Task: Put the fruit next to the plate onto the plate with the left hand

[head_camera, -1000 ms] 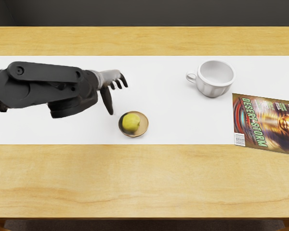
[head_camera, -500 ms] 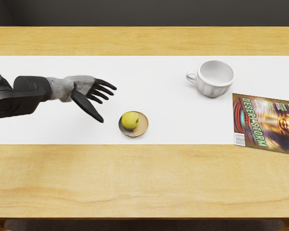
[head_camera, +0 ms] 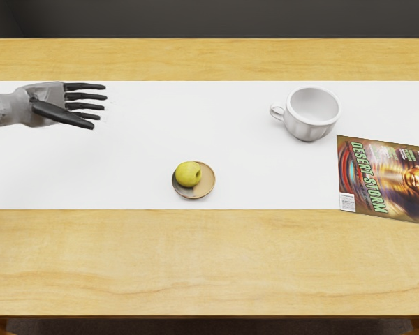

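Observation:
A yellow-green apple [head_camera: 188, 174] rests on a small tan plate [head_camera: 205, 182] near the middle of the white table runner. My left hand [head_camera: 75, 105] is far off at the left edge, well up and left of the plate, with its black fingers [head_camera: 84, 97] spread straight and holding nothing. The right arm does not show.
A white cup [head_camera: 310, 112] stands on the runner [head_camera: 216, 125] at the back right. A magazine [head_camera: 385, 178] lies at the right edge. The wooden table [head_camera: 209, 265] extends in front of and behind the runner.
My left hand has drawn back from beside the plate to the left edge, fingers staying spread. The apple has stayed on the plate.

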{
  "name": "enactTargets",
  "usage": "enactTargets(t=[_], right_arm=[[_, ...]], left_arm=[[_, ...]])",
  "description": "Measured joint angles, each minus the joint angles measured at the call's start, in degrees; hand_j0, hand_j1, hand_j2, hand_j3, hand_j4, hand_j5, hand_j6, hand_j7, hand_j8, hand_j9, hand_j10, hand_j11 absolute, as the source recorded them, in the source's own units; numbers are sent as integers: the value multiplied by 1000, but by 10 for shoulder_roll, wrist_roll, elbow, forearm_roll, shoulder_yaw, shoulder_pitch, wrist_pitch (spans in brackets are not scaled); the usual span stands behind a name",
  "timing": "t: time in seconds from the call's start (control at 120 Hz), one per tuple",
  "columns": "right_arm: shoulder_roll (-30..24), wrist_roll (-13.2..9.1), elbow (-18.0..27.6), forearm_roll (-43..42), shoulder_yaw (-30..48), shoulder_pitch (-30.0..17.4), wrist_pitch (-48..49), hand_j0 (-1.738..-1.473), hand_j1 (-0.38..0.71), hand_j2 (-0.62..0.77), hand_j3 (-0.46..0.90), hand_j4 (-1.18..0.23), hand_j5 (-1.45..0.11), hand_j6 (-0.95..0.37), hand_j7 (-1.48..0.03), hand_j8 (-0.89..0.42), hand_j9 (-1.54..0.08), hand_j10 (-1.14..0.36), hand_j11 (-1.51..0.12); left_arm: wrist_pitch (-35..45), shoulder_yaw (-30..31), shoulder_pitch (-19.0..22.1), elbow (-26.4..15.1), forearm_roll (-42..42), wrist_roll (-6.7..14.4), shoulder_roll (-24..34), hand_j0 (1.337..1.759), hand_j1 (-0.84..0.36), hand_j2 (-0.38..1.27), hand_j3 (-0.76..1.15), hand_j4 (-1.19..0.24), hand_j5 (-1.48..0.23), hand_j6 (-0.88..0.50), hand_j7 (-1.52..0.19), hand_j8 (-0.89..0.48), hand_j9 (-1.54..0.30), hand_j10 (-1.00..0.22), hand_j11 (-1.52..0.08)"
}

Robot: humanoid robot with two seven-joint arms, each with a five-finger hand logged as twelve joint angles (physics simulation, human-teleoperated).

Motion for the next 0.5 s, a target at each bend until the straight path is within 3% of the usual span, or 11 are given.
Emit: enactTargets(t=[0.108, 0.225, 0.5], right_arm=[[0, 0, 0, 0, 0, 0, 0, -1658, -306, -7, 0, -36, -46, -36, -46, -36, -46, -36, -46], [0, 0, 0, 0, 0, 0, 0, -1658, -306, -7, 0, -36, -46, -36, -46, -36, -46, -36, -46], [0, 0, 0, 0, 0, 0, 0, -1658, -307, -7, 0, -36, -46, -36, -46, -36, -46, -36, -46]], left_arm=[[-2, -1, 6, 60, -13, 0, 0, 1658, 47, 52, 0, -252, -328, -252, -328, -252, -328, -252, -328], [-3, -1, 12, 93, -20, 0, 0, 1658, 47, 52, 0, -252, -328, -252, -328, -252, -328, -252, -328], [-3, -1, 14, 96, -25, 0, -3, 1658, 47, 52, 0, -252, -328, -251, -328, -251, -328, -251, -328]])
